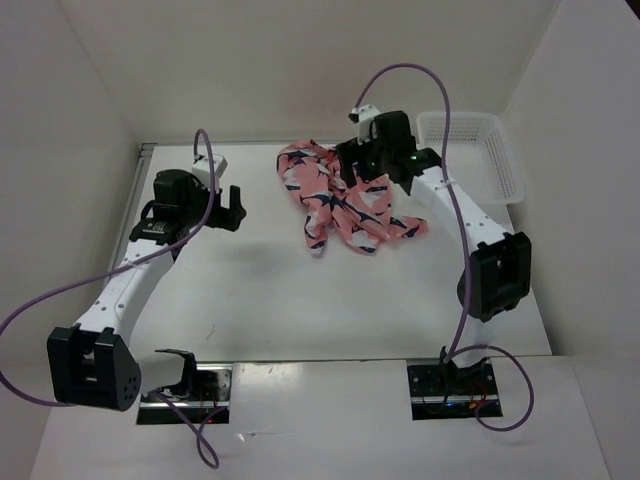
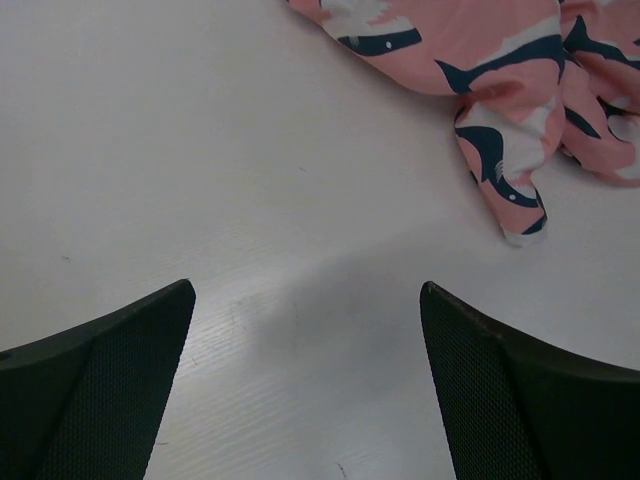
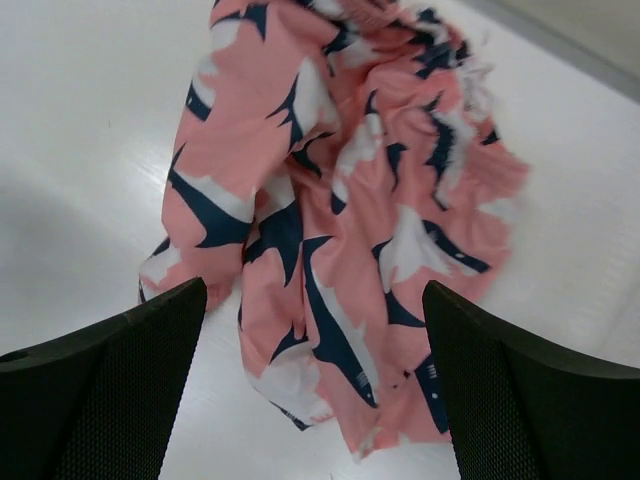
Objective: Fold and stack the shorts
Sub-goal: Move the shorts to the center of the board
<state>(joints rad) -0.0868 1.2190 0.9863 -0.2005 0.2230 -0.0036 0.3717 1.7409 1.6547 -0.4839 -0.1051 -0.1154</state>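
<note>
Shorts [image 1: 345, 205] lie in a crumpled heap near the desk's [image 1: 280, 300] far edge, right of centre, near the white basket [image 1: 507, 172] at the far right corner. No fold shows and nothing is stacked, so the whole task looks left to do. Right gripper [image 3: 314, 295] hovers over the heap, fingers wide apart, empty. Left gripper [image 2: 308, 295] is also spread wide and empty, over bare desk left of the shorts.

Shorts [image 1: 345, 210]: one crumpled heap, not yet folded
Coral-pink cloth, navy-and-white fish-like print all over. Lies bunched and wrinkled on the white worktop [image 1: 300, 290], toward the far side, a little right of centre. Folds piled over one another; one narrow lobe trails toward the near-left, another spreads out to the right. Waistband not made out among the creases
</note>
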